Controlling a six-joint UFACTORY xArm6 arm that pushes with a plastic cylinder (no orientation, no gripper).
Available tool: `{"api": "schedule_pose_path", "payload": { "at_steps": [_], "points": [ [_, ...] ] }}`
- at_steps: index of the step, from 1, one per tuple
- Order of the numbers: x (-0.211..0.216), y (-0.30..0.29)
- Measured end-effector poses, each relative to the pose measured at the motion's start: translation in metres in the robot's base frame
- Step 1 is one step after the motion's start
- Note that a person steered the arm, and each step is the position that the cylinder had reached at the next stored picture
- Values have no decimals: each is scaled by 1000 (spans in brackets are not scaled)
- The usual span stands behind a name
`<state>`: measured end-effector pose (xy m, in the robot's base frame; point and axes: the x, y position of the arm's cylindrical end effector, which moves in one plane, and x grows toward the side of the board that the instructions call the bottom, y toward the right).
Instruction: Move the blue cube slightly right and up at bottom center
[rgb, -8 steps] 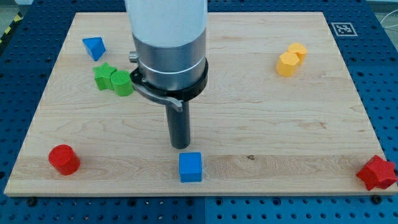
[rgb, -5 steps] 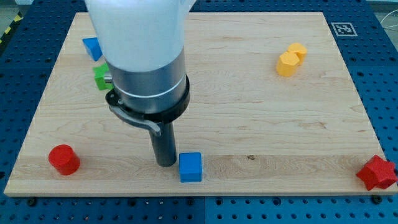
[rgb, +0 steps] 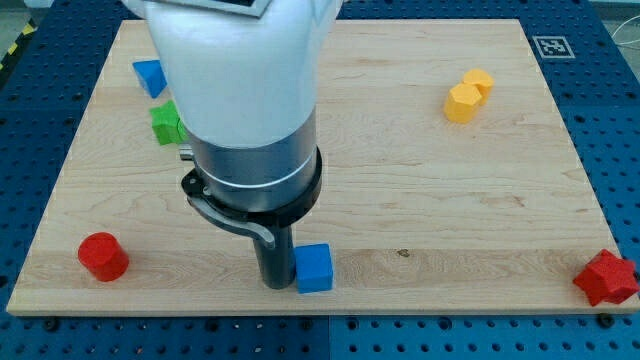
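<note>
The blue cube (rgb: 314, 268) sits on the wooden board (rgb: 420, 170) at the bottom centre. My tip (rgb: 277, 285) is down on the board right against the cube's left side, slightly below its middle. The rod and the large grey and white arm body (rgb: 245, 110) rise above it and hide the board behind them.
A red cylinder (rgb: 103, 256) lies at the bottom left and a red star (rgb: 606, 277) at the bottom right. Two yellow blocks (rgb: 468, 96) sit at the top right. A blue block (rgb: 149, 76) and a green block (rgb: 166, 123) show at the top left, partly hidden by the arm.
My tip moved across from behind the cube to its left side. The blue cube has shifted a little to the right.
</note>
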<state>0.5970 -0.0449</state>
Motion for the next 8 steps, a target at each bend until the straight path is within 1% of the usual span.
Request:
{"api": "schedule_pose_path", "payload": {
  "at_steps": [2,4,5,6,8],
  "points": [
    [-3,11],
    [21,28],
    [21,43],
    [11,51],
    [-45,40]
  ]
}}
